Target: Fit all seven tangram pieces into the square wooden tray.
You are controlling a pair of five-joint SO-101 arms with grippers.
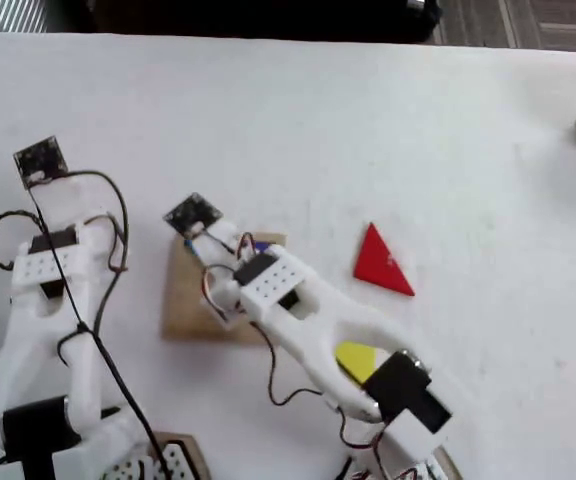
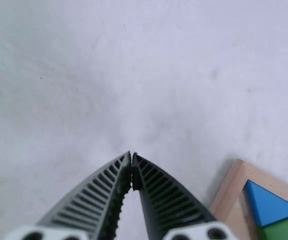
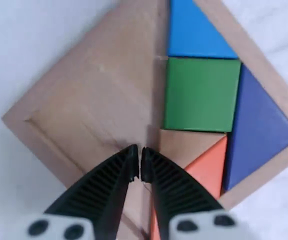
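Right gripper (image 3: 138, 161) above tray (image 3: 91, 95); red triangle (image 1: 380, 262) outside

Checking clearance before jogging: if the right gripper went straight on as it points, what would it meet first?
Probably the bare floor of the tray, just beside the orange piece. The right gripper points down onto it, though its height above is unclear.

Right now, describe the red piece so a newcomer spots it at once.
On the white table, look to the right of the wooden tray in the high view. The red triangle lies flat, alone on bare tabletop; the nearby yellow piece is half under the right arm.
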